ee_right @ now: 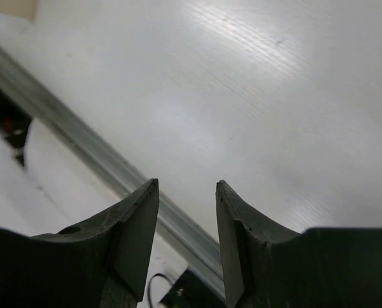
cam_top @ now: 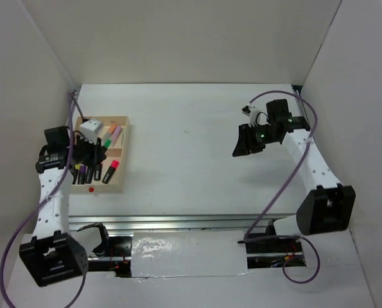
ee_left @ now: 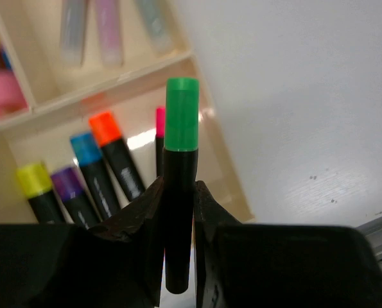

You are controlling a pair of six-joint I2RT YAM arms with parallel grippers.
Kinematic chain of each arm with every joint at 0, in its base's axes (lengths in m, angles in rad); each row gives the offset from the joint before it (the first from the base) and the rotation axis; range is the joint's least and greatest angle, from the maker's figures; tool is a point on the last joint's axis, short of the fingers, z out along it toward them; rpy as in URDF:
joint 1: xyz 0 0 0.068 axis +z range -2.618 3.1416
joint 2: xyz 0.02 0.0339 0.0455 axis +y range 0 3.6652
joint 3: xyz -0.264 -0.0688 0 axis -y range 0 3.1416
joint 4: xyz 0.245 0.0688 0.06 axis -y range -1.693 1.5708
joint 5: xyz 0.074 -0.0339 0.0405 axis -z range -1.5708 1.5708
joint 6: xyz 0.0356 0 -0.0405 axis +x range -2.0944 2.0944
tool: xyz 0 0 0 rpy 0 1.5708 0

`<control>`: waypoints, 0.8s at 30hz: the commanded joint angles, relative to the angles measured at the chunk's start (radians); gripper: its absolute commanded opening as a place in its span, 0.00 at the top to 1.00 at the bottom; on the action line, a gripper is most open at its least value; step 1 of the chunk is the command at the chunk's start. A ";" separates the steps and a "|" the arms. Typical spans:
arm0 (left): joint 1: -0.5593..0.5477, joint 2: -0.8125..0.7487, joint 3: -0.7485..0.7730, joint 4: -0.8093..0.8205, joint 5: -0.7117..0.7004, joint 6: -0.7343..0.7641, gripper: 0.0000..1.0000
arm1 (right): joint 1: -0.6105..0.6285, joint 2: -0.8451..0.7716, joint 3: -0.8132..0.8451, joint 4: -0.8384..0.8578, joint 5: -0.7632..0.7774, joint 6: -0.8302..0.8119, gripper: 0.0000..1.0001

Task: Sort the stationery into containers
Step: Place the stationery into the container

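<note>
so here's what we've got: the left gripper (ee_left: 179, 192) is clamped tight on a green-capped marker (ee_left: 181, 122), black glossy barrel pinched between the two matte black fingers, with the smooth squared-off green cap poking up and out past the tips. From the left wrist camera we see it hanging over the wooden tray (ee_left: 228, 176), a pale tan rectangular thing with thin flat dividers and a plain unfinished-looking grain. In the compartment right under the held marker there's a row of black-bodied ones lying side by side: yellow cap (ee_left: 34, 179), purple cap (ee_left: 67, 183), blue cap (ee_left: 85, 149), orange cap (ee_left: 106, 128), and a pink cap (ee_left: 159, 122) mostly hidden behind the green one. The next compartment further up holds a few pale pastel markers (ee_left: 107, 32), too blurry for us to say much beyond soft colours and rounded barrels. In the overhead view the tray sits at the left side of the white surface (cam_top: 191, 141), with a small red dot (cam_top: 91, 189) on its near rim, and the left arm is bent right over it. Over on the other side the right gripper (ee_right: 187, 192) has its fingers parted with nothing between them, just two curved black pads with flat inner faces, hovering above bare surface that looks faintly ribbed, with a shiny metal rail running along the edge (ee_right: 113, 173). It's well apart from the tray
</note>
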 commanded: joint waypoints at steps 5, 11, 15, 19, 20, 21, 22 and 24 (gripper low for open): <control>0.254 0.113 -0.037 -0.016 0.059 -0.130 1.00 | -0.030 -0.211 -0.205 0.227 0.313 0.100 0.48; 0.200 0.105 -0.080 0.068 -0.006 -0.222 0.94 | -0.075 -0.299 -0.271 0.243 0.343 0.104 0.46; 0.146 0.151 -0.085 0.113 -0.064 -0.301 0.88 | -0.111 -0.310 -0.273 0.234 0.359 0.107 0.46; 0.129 0.214 -0.089 0.145 -0.095 -0.365 0.86 | -0.133 -0.311 -0.268 0.230 0.368 0.117 0.46; 0.123 0.237 -0.089 0.151 -0.113 -0.371 0.86 | -0.138 -0.316 -0.270 0.234 0.366 0.118 0.46; 0.119 0.246 -0.089 0.153 -0.122 -0.379 0.85 | -0.144 -0.316 -0.273 0.236 0.366 0.120 0.46; 0.117 0.254 -0.086 0.156 -0.132 -0.385 0.85 | -0.145 -0.319 -0.273 0.233 0.365 0.117 0.46; 0.120 0.268 -0.085 0.153 -0.146 -0.388 0.83 | -0.152 -0.324 -0.278 0.231 0.369 0.118 0.46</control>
